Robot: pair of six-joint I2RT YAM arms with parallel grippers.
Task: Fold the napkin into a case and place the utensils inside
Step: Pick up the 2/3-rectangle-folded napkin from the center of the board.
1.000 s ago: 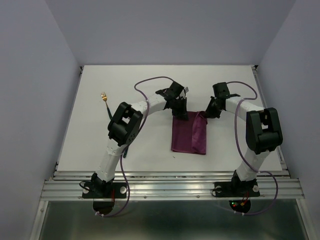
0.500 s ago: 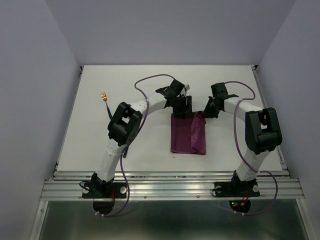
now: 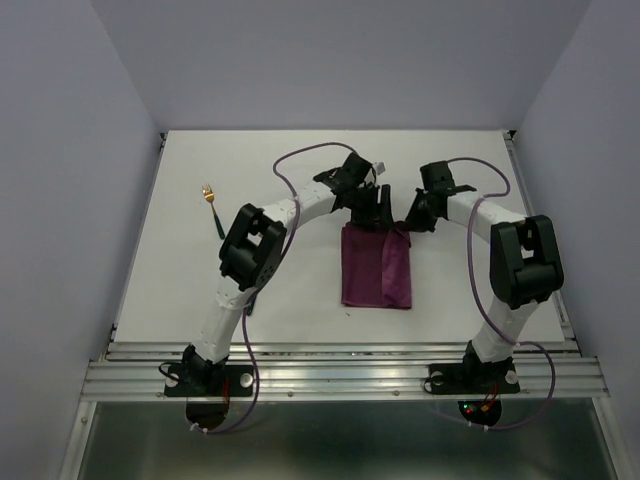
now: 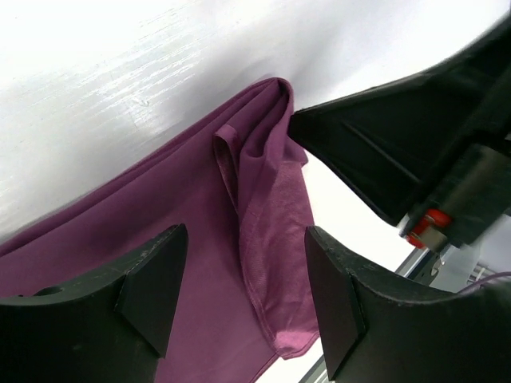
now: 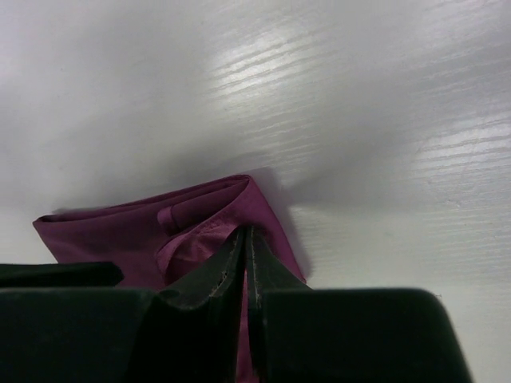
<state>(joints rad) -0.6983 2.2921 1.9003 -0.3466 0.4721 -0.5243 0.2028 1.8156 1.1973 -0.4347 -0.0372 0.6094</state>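
The left gripper (image 3: pixel 377 213) has just released the napkin (image 3: pixel 378 268) and its jaws now stand wide above the far edge. The right gripper (image 3: pixel 411 222) stays pinched on the far right corner (cloth shows between its fingers). The napkin lies folded between the arms, so this fold appears set. The fork (image 3: pixel 209 194) waits well apart, to the left.

We see bright, even light in the top view, with soft shadows. The wrist views show glare streaks on the table (image 5: pixel 359 96), a grey shadow beside the napkin (image 5: pixel 120 231), and a blurred dark foreground
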